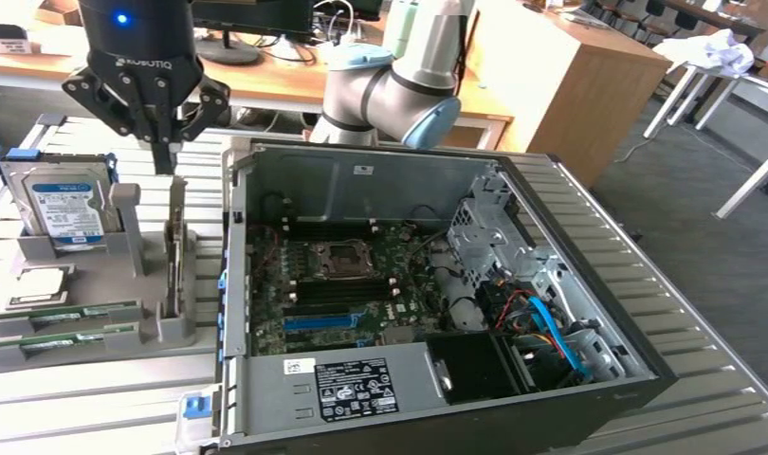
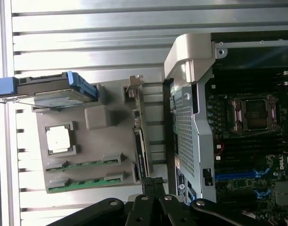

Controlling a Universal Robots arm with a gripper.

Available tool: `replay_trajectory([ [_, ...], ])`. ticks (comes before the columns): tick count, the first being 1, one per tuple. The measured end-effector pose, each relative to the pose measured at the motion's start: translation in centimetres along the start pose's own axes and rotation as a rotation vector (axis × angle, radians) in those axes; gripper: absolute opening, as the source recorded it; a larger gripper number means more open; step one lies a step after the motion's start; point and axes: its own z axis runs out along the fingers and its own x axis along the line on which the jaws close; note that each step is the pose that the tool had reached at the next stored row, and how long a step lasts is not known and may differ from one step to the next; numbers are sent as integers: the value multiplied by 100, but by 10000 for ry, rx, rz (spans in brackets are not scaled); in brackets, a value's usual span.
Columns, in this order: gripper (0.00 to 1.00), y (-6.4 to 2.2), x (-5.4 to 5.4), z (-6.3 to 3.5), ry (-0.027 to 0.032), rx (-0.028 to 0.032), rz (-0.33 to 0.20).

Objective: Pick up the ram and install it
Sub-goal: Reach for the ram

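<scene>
We take the grey holder (image 1: 106, 334) on the bench (image 1: 93, 408) as our landmark. A hard drive (image 1: 58, 210) stands in one end of it, two green sticks (image 1: 68, 318) of ram stand on edge at the opposite end, and a processor chip (image 1: 36, 284) sits between them. An open computer case (image 1: 358, 175) stands just beside the holder. An expansion card stands on its long edge along the holder's case side, close beside one of the holder's grey posts, with its length running parallel to the case wall. The claw (image 1: 167, 163) hangs above the card's line with its fingers pressed together (we cannot tell whether it touches the card).
</scene>
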Motion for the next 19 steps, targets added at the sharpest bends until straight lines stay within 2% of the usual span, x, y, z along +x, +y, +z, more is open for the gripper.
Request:
replay_trajectory([
  [12,10,-11,143,-5,1,1,0],
  [19,10,-22,295,-8,0,0,0],
])
